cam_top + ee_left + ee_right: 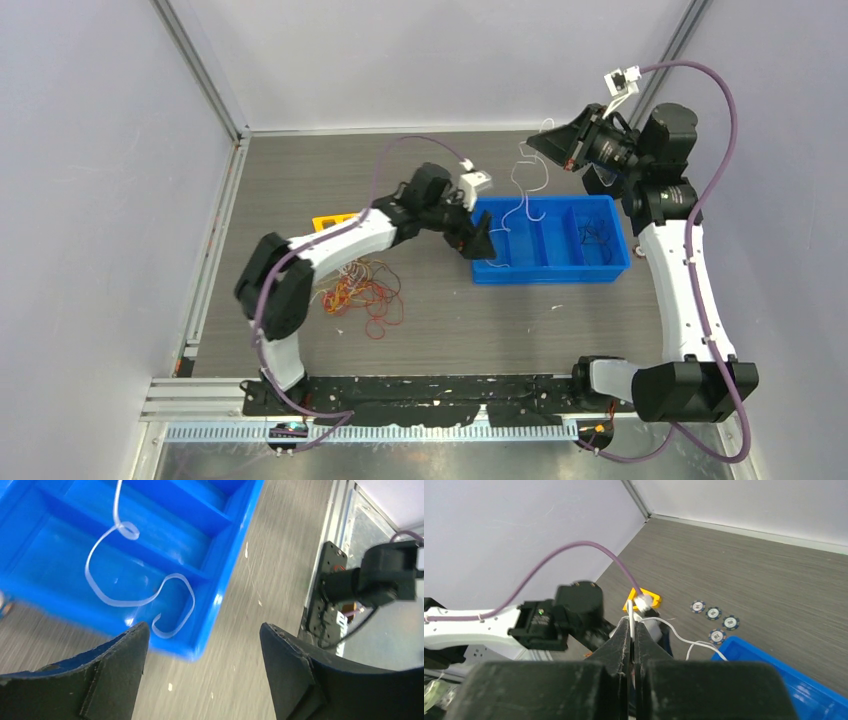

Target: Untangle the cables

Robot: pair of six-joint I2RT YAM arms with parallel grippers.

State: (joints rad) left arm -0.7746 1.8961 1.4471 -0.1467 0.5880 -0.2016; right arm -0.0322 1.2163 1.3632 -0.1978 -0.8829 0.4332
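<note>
L: left gripper [204, 627] spread open, empty | white cable [89, 567] in blue bin [222, 587], just right of its fingers | R: right gripper [631, 625] clamped on cable top, far right

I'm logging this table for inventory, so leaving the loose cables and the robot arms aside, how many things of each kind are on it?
Blue plastic divided bin: 1
Orange flat rectangular piece: 1
Round blue-and-white discs: 4
Total: 6
</note>
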